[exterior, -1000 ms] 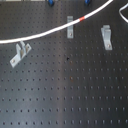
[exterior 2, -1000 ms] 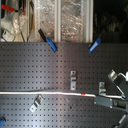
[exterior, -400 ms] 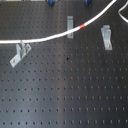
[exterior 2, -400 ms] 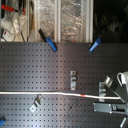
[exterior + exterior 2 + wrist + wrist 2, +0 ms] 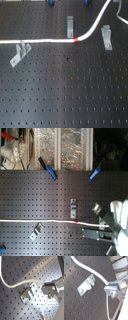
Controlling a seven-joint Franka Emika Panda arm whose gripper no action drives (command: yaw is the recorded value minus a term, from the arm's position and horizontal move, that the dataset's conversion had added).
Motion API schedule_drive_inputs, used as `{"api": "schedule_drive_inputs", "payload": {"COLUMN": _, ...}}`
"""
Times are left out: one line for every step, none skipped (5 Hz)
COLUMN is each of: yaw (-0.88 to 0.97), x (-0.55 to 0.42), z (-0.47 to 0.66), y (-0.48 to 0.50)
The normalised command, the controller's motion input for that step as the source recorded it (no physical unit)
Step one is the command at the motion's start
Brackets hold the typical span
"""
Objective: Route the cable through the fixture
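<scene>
The white cable (image 5: 45,41) runs from the first exterior view's left edge to its red band (image 5: 76,38), then curves up to the top right. It passes just below the middle metal fixture (image 5: 70,26), left of the right fixture (image 5: 106,38), and over the top of the left fixture (image 5: 19,53). In the second exterior view the cable (image 5: 40,221) lies level and ends at my gripper (image 5: 96,231). In both wrist views the gripper (image 5: 110,288) is shut on the cable (image 5: 94,271) beside one fixture (image 5: 86,285); it also shows in the first wrist view (image 5: 28,292).
The dark perforated board (image 5: 65,95) carries everything. Two blue clamps (image 5: 51,172) (image 5: 95,173) sit at its far edge in the second exterior view, with shelves and clutter (image 5: 15,148) behind them.
The gripper has pulled the cable toward the first exterior view's bottom. The red band slid down and left, from beyond the middle fixture to just below it.
</scene>
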Motion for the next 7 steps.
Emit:
{"api": "schedule_drive_inputs", "payload": {"yaw": 0.00, "x": -0.028, "z": 0.02, "y": -0.004}}
{"api": "schedule_drive_inputs", "payload": {"yaw": 0.14, "x": -0.653, "z": 0.24, "y": -0.106}}
{"api": "schedule_drive_inputs", "payload": {"yaw": 0.24, "x": -0.438, "z": 0.13, "y": -0.056}}
{"api": "schedule_drive_inputs", "payload": {"yaw": 0.00, "x": -0.006, "z": 0.01, "y": 0.000}}
{"api": "schedule_drive_inputs", "payload": {"yaw": 0.28, "x": -0.344, "z": 0.14, "y": 0.124}}
{"api": "schedule_drive_inputs", "payload": {"yaw": 0.50, "x": -0.322, "z": 0.10, "y": 0.108}}
{"api": "schedule_drive_inputs", "payload": {"yaw": 0.00, "x": 0.000, "z": 0.04, "y": 0.000}}
